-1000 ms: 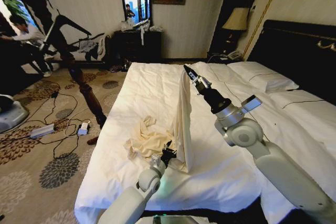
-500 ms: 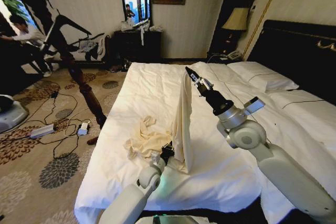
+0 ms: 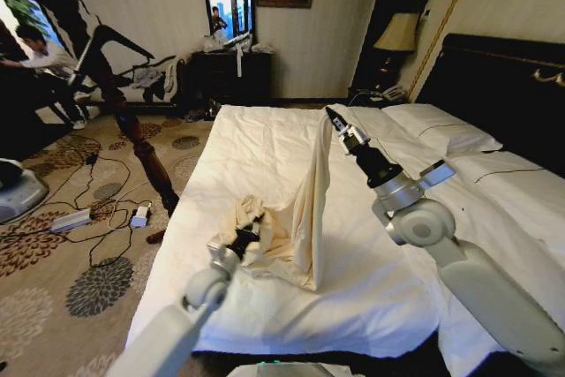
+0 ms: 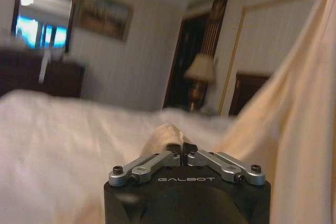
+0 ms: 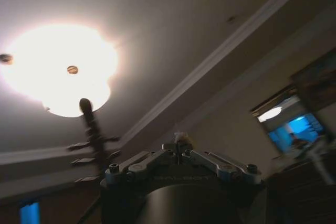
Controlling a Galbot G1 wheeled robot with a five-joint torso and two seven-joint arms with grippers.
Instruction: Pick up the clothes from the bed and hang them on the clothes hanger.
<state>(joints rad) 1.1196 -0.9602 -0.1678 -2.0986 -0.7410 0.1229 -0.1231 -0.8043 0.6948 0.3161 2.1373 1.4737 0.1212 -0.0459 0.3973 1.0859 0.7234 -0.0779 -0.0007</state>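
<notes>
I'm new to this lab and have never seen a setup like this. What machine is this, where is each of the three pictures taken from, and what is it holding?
This is a wheeled robot with two arms, each ending in a two-finger gripper. The wide picture comes from a camera on its head, looking down at the bed with its white duvet. The other two come from cameras on the wrists, each looking out past that arm's own fingers.

The right gripper is raised above the bed and pinches the top of the clothes, a pale-yellow garment that hangs down like a curtain. The left gripper is low over the duvet and pinches the garment's bunched lower part; its wrist picture shows cloth between the closed fingertips. A dark wooden coat stand leans over the carpet beside the bed.
</notes>
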